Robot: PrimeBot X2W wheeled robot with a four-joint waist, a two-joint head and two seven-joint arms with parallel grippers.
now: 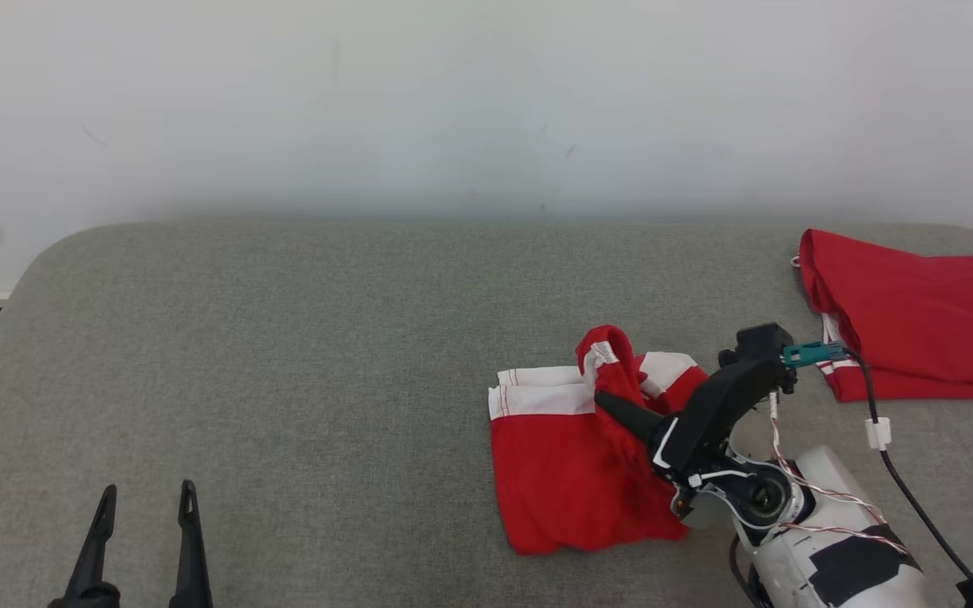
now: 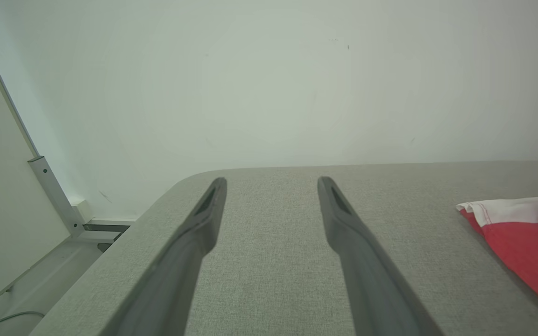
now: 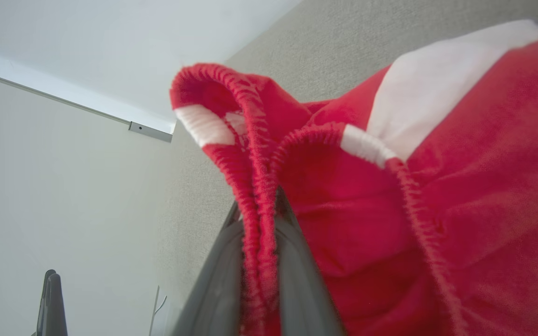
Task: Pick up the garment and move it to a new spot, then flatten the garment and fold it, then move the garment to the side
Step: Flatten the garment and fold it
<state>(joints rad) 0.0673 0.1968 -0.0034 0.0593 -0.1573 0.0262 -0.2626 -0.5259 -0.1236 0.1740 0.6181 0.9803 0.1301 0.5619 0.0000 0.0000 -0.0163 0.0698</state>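
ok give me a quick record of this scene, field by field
surface: grey padded table
target: red and white garment, crumpled, one edge lifted
right tool: shut on the elastic edge
left tool: open, empty, apart from the garment
other item: second red garment, far right of table

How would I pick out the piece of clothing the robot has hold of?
Look at the grey fabric-covered table, towards its right half near the front edge. There the red shorts lie crumpled, with white bands and the elastic waistband pinched up by the right gripper. The other red garment, farther back at the right edge, lies flat with no gripper on it.
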